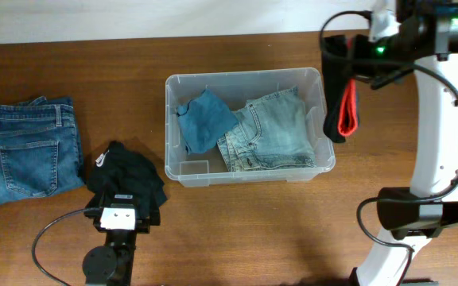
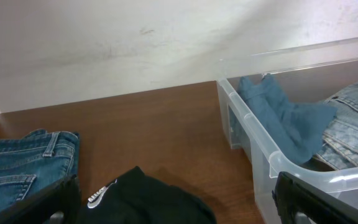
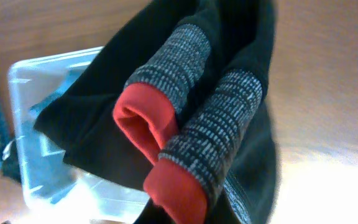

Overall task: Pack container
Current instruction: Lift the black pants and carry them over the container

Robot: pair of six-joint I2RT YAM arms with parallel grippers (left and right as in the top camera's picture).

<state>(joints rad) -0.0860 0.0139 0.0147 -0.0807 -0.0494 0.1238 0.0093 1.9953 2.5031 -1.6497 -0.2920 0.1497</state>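
The container (image 1: 246, 76), a clear plastic bin, stands mid-table and holds a crumpled blue cloth (image 1: 203, 120) and folded light-blue jeans (image 1: 273, 131). My right gripper (image 1: 361, 53) hovers past the bin's far right corner, shut on a black garment with red cuffs (image 1: 343, 107) that hangs down beside the bin. In the right wrist view this garment (image 3: 185, 118) covers the fingers, with the container (image 3: 48, 81) below at left. My left gripper (image 1: 125, 202) stands open over a black garment with a white logo (image 2: 143, 200), its fingers (image 2: 51, 202) on either side.
Folded dark-blue jeans (image 1: 29, 148) lie at the table's left side, also seen in the left wrist view (image 2: 18, 165). The container's near wall (image 2: 253, 146) rises just right of my left gripper. A pale wall runs behind the table.
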